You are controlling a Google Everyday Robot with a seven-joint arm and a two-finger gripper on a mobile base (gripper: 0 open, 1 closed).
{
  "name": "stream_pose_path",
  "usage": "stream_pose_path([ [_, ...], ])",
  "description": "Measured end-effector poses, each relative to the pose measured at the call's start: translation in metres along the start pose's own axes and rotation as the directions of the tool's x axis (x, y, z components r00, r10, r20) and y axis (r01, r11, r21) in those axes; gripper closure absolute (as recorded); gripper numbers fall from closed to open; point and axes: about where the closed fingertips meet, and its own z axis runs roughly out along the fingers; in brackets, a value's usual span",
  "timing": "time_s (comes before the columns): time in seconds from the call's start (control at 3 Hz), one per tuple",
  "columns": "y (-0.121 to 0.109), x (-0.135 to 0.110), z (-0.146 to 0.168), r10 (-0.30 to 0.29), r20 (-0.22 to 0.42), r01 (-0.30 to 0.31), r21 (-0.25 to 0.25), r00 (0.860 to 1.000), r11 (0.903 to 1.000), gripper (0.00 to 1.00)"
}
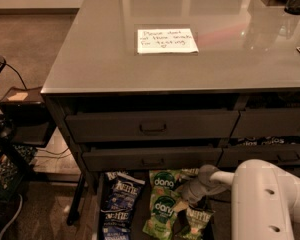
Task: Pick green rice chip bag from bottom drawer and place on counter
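bottom drawer (141, 204), a wide dark shallow tray, stands pulled out with snack bags in it. grey two-finger gripper (186, 200) is down inside, at the right edge of the nearer bright light-green crinkly rice chip bag (161, 213); cannot tell whether it is spread or clamped. the bag lies in the tray, so by my reading the lift and the placing on the glossy grey counter (115, 59) are not yet done. its white logo reads "dang"; second alike bag (165, 180) lies just behind. dark blue bags (121, 194) and olive bag (197, 220) read "kettle". white paper note (167, 40) begins "please don't".
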Motion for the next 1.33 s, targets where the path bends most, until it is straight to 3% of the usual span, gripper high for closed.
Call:
stream_pose_path([
  [0.33,0.011,0.001,-0.013,0.021,0.032,-0.021,-0.005,0.999,0.9998,0.66],
  [0.67,0.026,-0.007,-0.034,0.009,0.087,-0.01,0.005,0.996,0.9999,0.95],
  [1.33,0.049,-0.036,-0.074,-0.036,0.203,0.029,0.037,0.979,0.9989,1.0],
])
